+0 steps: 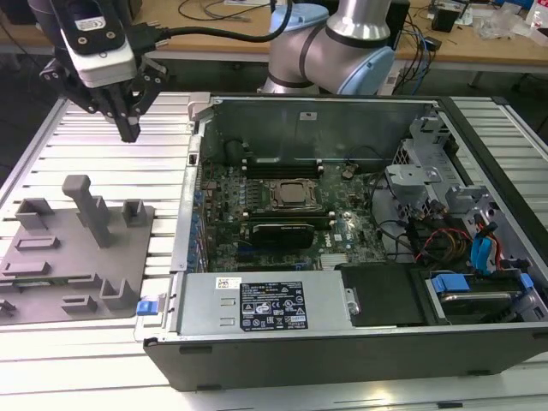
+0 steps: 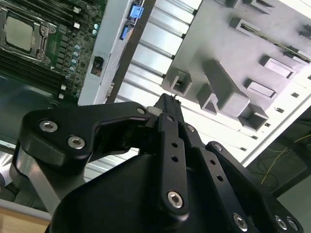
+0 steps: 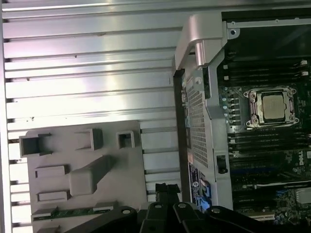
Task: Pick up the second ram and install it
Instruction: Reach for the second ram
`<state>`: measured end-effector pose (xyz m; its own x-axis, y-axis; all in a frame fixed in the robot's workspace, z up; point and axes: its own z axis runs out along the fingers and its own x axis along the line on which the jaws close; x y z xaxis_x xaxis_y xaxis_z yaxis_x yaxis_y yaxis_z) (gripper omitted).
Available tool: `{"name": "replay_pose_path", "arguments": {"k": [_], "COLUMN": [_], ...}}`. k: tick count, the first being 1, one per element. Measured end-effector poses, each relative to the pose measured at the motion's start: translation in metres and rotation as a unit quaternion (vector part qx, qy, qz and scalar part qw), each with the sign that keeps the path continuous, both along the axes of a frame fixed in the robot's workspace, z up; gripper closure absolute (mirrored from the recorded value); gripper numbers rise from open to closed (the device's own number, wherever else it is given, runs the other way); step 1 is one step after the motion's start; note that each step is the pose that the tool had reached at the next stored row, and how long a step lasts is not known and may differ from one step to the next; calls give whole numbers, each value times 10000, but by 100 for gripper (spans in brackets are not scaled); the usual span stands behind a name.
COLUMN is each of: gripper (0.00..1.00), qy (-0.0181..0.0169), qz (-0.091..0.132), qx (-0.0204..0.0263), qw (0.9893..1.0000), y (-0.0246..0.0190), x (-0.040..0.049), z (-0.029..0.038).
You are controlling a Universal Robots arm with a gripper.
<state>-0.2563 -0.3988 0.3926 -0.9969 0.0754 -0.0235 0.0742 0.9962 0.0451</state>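
Observation:
The second ram (image 3: 73, 212) is a thin green stick lying in a slot of the grey plastic tray (image 3: 121, 170). In the exterior view the tray (image 1: 51, 295) lies on the slatted table, at the view's left of the open computer case (image 1: 342, 342). My gripper (image 1: 128, 130) hangs above the table beyond the tray's far edge, apart from it. Its black fingers (image 2: 167, 104) meet at the tips with nothing between them. In the first wrist view the gripper (image 3: 163, 187) shows between the tray and the case wall.
The motherboard lies in the case with its CPU socket (image 1: 295, 195) and long dark memory slots (image 1: 282, 163) beside it. A tall grey post (image 1: 90, 210) stands up from the tray. Cables and drive bays (image 1: 462, 248) take up the case's right side. The arm's base (image 1: 342, 51) stands behind the case.

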Motion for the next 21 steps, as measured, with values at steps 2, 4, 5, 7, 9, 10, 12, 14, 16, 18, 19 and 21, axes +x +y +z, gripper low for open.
{"name": "replay_pose_path", "arguments": {"k": [2, 4, 5, 7, 9, 10, 12, 14, 16, 18, 19, 21], "gripper": [89, 89, 89, 89, 89, 89, 89, 89, 89, 89, 89, 89], "qy": [0, 0, 0, 0, 0, 0, 0, 0, 0, 0, 0, 0], "qz": [0, 0, 0, 0, 0, 1, 0, 0, 0, 0, 0, 0], "qx": [0, 0, 0, 0, 0, 0, -1, 0, 0, 0, 0, 0], "qw": [10000, 10000, 10000, 10000, 10000, 10000, 10000, 10000, 10000, 10000, 10000, 10000], "y": [0, 0, 0, 0, 0, 0, 0, 0, 0, 0, 0, 0], "x": [-40, -122, -155, -240, -309, -333, -421, -480, -539, -641, -666, -717], "z": [0, -2, -2, -3, -4, -4, -4, -6, -6, -8, -9, -10]}}
